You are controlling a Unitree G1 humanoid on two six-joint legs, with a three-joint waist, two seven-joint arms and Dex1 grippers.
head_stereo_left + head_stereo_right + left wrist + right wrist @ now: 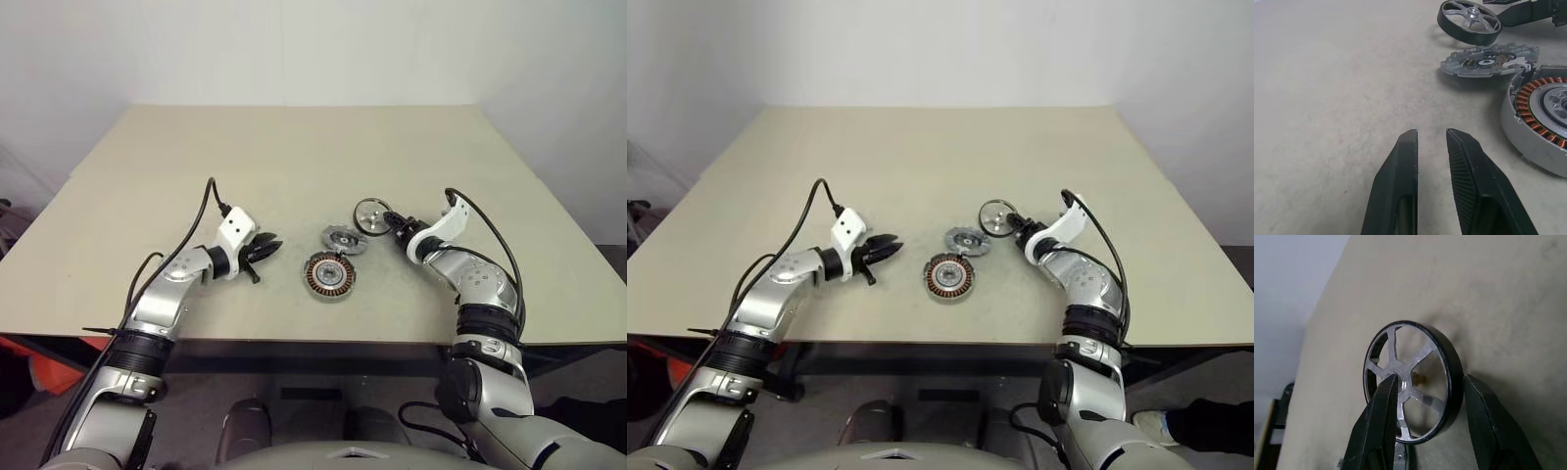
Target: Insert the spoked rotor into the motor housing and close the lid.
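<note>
Near the table's (pixel 147 196) middle, the right gripper (pixel 1425 401) clasps the rotor (pixel 1408 382), hiding its lower rim; the disc stands tilted on edge, lifted beside the lid (pixel 343 239). The housing (pixel 328 276) lies flat, windings up. The left gripper (pixel 1431 147) hovers empty, fingers narrowly parted.

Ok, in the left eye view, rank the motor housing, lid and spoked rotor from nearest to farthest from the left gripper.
1. motor housing, just right of the left gripper, at the table's near side.
2. lid, behind the housing.
3. spoked rotor, farthest right, between the right gripper fingers.
</note>
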